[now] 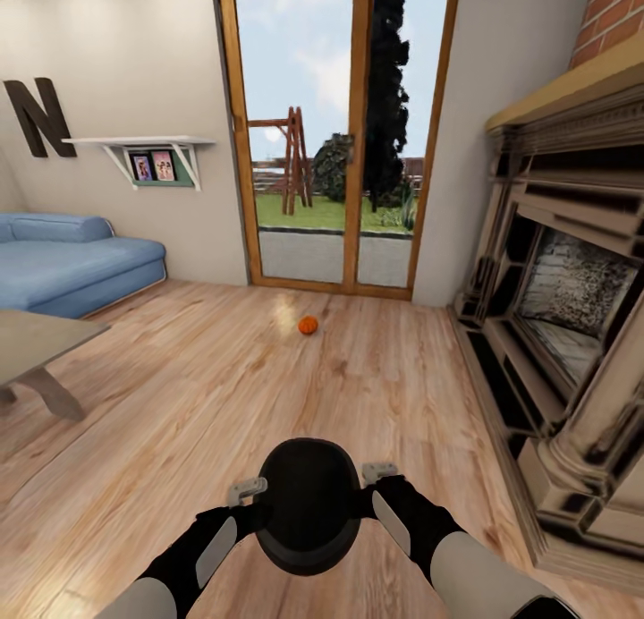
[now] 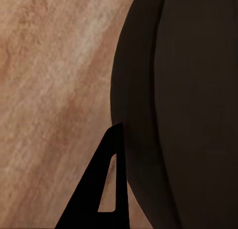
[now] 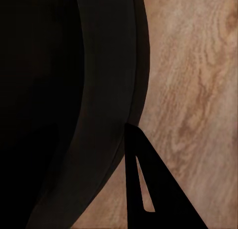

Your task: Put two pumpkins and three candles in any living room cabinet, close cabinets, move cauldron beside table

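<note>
Cauldron [image 1: 309,504] position: I hold it between both arms, above the wooden floor [image 1: 179,395], directly in front of the trunk. Left gripper [image 1: 255,507] presses the cauldron's left side; right gripper [image 1: 371,492] presses its right side. In each wrist view I see one dark finger [image 2: 106,189] against the black wall; I cannot tell whether either claw is clenched or released. One pumpkin [image 1: 308,325] lies on the floor near the glass door [image 1: 335,127]. Fireplace [image 1: 563,333] stands at right, table [image 1: 36,346] and sofa [image 1: 72,261] at left.
</note>
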Tool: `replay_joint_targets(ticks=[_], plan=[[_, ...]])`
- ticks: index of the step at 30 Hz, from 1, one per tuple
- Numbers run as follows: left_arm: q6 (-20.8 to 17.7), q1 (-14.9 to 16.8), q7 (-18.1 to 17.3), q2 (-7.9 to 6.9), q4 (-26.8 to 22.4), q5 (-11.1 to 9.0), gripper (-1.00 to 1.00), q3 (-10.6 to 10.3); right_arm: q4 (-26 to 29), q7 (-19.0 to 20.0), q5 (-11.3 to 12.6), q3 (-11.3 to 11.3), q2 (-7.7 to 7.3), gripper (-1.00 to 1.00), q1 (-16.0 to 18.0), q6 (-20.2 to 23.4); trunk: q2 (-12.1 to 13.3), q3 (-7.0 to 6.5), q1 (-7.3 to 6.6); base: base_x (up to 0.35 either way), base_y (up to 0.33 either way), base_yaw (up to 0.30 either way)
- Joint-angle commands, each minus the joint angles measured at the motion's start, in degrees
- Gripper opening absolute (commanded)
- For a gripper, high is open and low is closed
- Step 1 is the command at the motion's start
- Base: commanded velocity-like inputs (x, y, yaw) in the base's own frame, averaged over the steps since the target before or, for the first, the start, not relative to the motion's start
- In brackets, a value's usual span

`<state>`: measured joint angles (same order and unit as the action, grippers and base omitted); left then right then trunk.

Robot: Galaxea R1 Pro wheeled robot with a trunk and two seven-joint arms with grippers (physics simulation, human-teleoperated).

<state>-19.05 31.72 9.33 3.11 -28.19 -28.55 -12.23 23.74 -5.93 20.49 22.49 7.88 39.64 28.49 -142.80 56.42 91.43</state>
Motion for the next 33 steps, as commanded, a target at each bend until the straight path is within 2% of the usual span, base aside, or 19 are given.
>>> replay_joint_targets(ticks=[1, 6, 14, 33], plan=[[-0.3, 0.0, 0.4, -0.12, -0.1, 0.8, -1.00, 0.3, 1.8, 2.1, 2.2, 0.0, -0.06, -1.00, 0.1, 0.0, 0.0, 0.06, 0.02, 0.337, 0.000, 0.018], [-0.3, 0.0, 0.4, -0.13, -0.1, 0.8, -1.00, 0.3, 1.8, 2.0, 2.2, 0.0, -0.06, -1.00, 0.1, 0.1, 0.0, 0.02, 0.02, 0.333, 0.000, 0.058], [-0.3, 0.0, 0.4, -0.12, -0.1, 0.8, -1.00, 0.3, 1.8, 2.0, 2.2, 0.0, -0.06, -1.00, 0.1, 0.1, 0.0, -0.20, 0.02, 0.278, 0.000, 0.228], [-0.3, 0.0, 0.4, -0.13, -0.1, 0.8, -1.00, 0.3, 1.8, 2.0, 2.2, 0.0, -0.06, -1.00, 0.1, 0.1, 0.0, -0.70, 0.02, 0.112, 0.000, 0.257]])
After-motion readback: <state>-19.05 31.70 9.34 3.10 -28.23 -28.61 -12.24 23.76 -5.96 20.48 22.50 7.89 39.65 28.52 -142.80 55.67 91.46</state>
